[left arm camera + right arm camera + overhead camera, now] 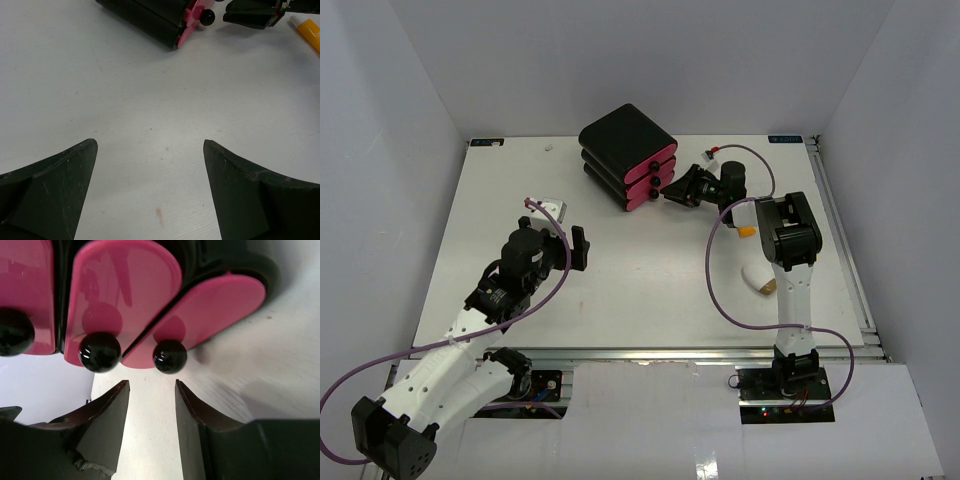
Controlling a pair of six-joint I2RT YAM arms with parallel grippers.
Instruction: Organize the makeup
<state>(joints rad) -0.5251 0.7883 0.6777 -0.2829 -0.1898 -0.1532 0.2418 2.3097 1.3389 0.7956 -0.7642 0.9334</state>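
Note:
The black box with three pink drawers [630, 155] stands at the back middle. My right gripper [672, 193] is open and empty just in front of it. In the right wrist view its jaws [151, 384] stand a little short of the bottom drawer's black knob [169, 356], not touching it. An orange tube [747, 230] lies partly under the right arm and also shows in the left wrist view [310, 32]. A white oval tube with a tan end [758, 278] lies beside the right arm. My left gripper [582, 248] is open and empty over bare table [149, 145]. The tan bottles are out of view.
The middle drawer's knob [100, 351] and the top drawer's knob [15, 331] sit left of the bottom one. The right arm's purple cable [715, 285] loops over the table near the white tube. White walls enclose the table on three sides.

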